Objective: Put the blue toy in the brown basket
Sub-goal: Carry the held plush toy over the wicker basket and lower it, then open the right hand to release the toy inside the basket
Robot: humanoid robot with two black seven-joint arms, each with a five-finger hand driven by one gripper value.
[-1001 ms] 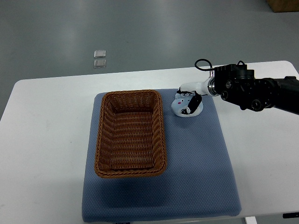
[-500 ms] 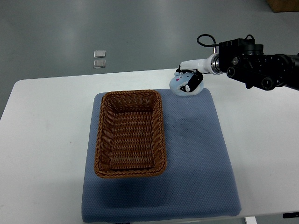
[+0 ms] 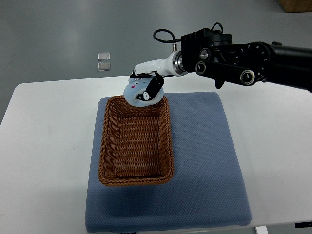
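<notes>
Top view is showing the right hand (image 3: 146,87) gripping the blue toy (image 3: 139,92), with its fingers closed around the toy's upper side. The arm is entering from the right edge of the frame and reaching across toward the upper centre. The toy is hanging in the air at the far rim of the brown basket (image 3: 136,140), overlapping that rim in the picture; whether it is fully past the rim cannot be told from this angle.

Compared with one second ago, the toy is no longer resting on the blue mat (image 3: 204,161) to the right of the basket. Half a second ago it was being lifted near the mat's upper right corner; now it is being carried leftward to the basket's upper edge. The basket itself is sitting in the same place on the mat, which is lying on the white desk (image 3: 44,126).

This change is indicating that the pick and lift are done and the transfer is nearly finished. The remaining step, as judged here, is moving the toy toward the lower part of the frame over the basket's interior, then releasing it. Releasing too early is risking a drop on the rim. The left hand is not showing.
</notes>
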